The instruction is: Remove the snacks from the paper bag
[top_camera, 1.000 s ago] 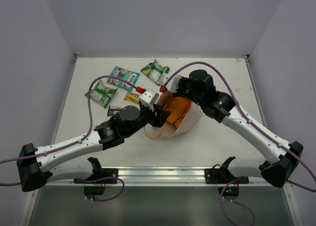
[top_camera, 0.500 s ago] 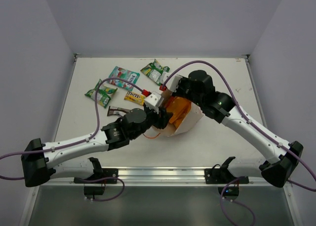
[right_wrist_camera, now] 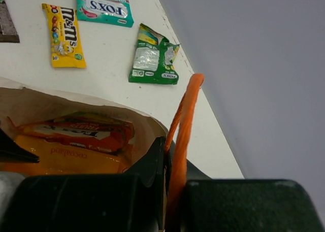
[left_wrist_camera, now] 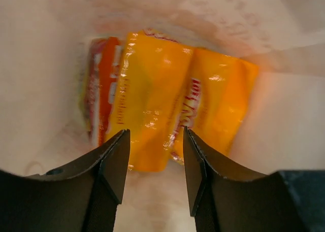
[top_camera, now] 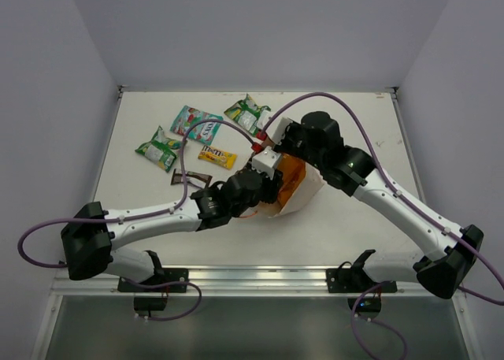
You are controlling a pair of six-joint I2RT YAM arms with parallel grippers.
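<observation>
— Since the left arm [top_camera: 150, 217] reaches into it, where is the tall beige paper bag [top_camera: 305, 191]?

— Held up tilted by the right jaws, over about the middle of the white surface [top_camera: 362, 124], with its mouth turned toward the left arm. A thin red-orange string handle [right_wrist_camera: 184, 125] runs along its rim.

— And the left jaws?

— They are inside the bag, standing partly apart with nothing gripped. The two dark fingers [left_wrist_camera: 109, 176] frame the near end of a glossy orange-yellow bag [left_wrist_camera: 147, 105]. Whether they touch it I cannot tell.

— What else is in there?

— A second glossy orange bag [left_wrist_camera: 218, 102] lies just beside the first, touching it, on the right of the left wrist view. An orange-red packet [left_wrist_camera: 99, 90] sits on the other side, against the paper wall.

— The right jaws?

— Closed tight on the paper at the bag's far rim, pinching it right next to the string handle.

— Which snacks are out on the surface?

— Five, all to the left of the bag and beyond the left arm, lying apart from one another. A teal pouch [top_camera: 195, 124] and a green-white pouch [top_camera: 246, 114] lie farthest back. Another green-white pouch [top_camera: 161, 150] is farther left. A yellow bar [top_camera: 216, 157] lies near the bag's mouth, and a dark brown bar [top_camera: 186, 176] is nearest the left arm.
</observation>
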